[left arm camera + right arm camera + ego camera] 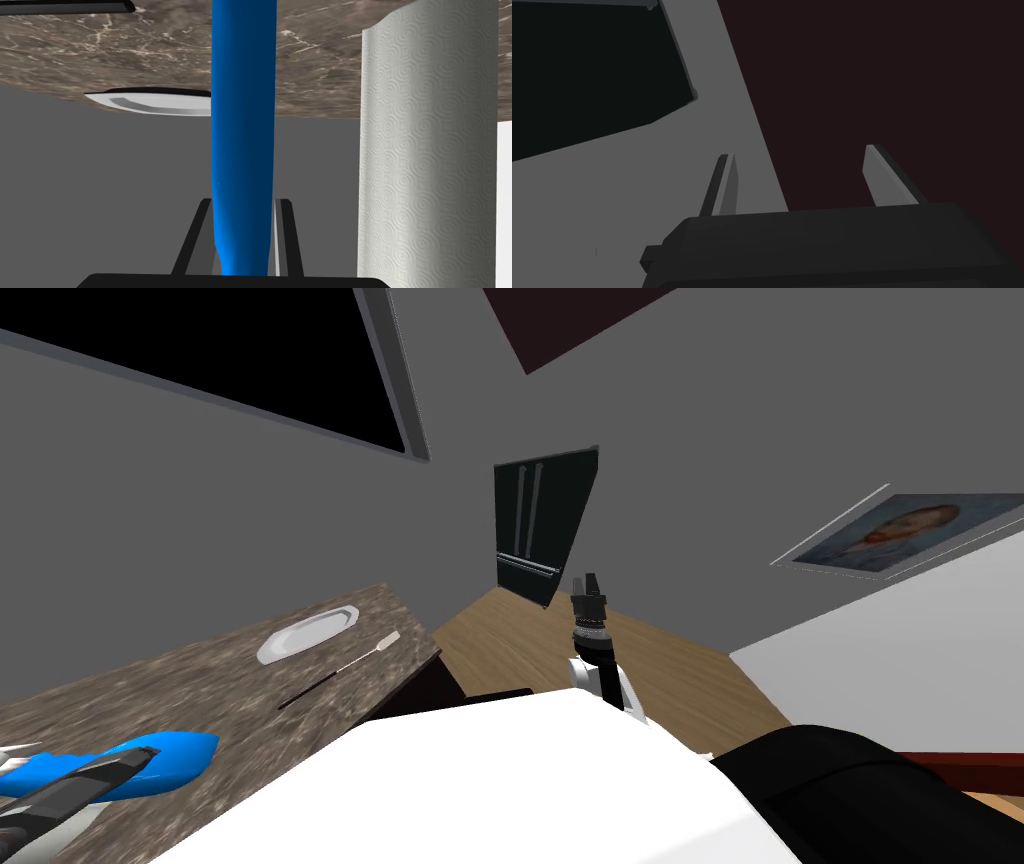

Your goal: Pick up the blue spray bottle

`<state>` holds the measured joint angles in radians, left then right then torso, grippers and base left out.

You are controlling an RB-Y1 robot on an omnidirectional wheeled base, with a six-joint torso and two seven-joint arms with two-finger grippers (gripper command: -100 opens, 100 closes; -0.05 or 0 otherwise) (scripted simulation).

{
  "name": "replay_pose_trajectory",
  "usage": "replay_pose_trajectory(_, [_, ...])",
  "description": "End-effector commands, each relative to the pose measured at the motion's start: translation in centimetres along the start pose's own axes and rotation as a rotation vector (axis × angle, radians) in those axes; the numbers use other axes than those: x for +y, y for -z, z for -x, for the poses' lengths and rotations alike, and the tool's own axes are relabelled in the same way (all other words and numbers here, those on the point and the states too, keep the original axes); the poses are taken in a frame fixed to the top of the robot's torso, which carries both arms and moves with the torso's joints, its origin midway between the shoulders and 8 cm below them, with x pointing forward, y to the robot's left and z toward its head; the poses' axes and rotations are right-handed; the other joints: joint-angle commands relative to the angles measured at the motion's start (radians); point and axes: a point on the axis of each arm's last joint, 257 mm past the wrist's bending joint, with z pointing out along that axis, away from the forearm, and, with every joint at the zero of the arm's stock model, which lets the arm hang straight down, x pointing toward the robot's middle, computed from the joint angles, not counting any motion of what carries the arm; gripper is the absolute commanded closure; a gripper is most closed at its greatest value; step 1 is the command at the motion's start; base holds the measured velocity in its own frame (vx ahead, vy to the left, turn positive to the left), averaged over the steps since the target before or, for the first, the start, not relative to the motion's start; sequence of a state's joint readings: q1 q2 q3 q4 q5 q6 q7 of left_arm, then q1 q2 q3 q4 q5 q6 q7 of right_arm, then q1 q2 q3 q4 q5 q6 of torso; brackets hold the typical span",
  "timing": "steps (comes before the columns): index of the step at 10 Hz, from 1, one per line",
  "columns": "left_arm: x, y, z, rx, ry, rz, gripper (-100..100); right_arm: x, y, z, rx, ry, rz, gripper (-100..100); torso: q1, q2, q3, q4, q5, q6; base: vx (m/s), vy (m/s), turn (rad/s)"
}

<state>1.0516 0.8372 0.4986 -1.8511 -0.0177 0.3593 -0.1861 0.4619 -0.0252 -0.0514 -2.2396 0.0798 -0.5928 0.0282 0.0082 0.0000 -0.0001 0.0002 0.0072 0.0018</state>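
**Left claw grips blue bottle, towel roll close by**

In the lower left corner of the head view, the left gripper [243,202] presses its two blades on the sides of the blue spray bottle [175,758], over the brown marbled table [200,688]. A paper towel roll [425,150] stands just beside the bottle, and a sideways swing would likely topple it. The smooth bottle may also slip. The plate [305,633] lies well apart, toward centre frame. Straight up looks open. The right gripper [798,151], blades wide, is raised mid-frame.

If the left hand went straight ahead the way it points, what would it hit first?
The blue spray bottle: the left hand is shut on it. Beyond, probably the white plate on the counter, though depth is unclear.
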Motion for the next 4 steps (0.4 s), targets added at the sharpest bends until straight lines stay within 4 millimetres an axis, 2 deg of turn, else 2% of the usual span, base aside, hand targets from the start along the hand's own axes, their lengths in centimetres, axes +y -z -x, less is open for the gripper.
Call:
replay_pose_trajectory(1, [-1.1, 0.5, 0.1, -0.005, -0.012, -0.002, 100, 0.0, 0.0, 0.0, 0.000, 0.000, 0.000, 0, 0.000, 0.000, 0.000, 0.000, 0.000, 0.000, 0.029, 0.042, 0.177])
replay_pose_trajectory(2, [-2.9, 0.8, 0.4, -0.013, -0.012, -0.037, 100, 0.0, 0.0, 0.0, 0.000, 0.000, 0.000, 0, 0.001, 0.000, 0.000, 0.000, 0.000, -0.003, 0.028, 0.035, 0.120])
replay_pose_trajectory(3, [-2.0, 0.7, 0.2, -0.008, -0.010, -0.022, 100, 0.0, 0.0, 0.0, 0.000, 0.000, 0.000, 0, 0.000, 0.000, 0.000, 0.000, 0.000, -0.001, 0.009, 0.010, 0.001])
replay_pose_trajectory(4, [-2.1, 0.7, 0.3, -0.009, -0.011, -0.024, 0, 0.0, 0.0, 0.0, 0.000, 0.000, 0.000, 0, -0.001, 0.001, 0.000, 0.000, 0.000, -0.001, 0.000, 0.000, 0.000])
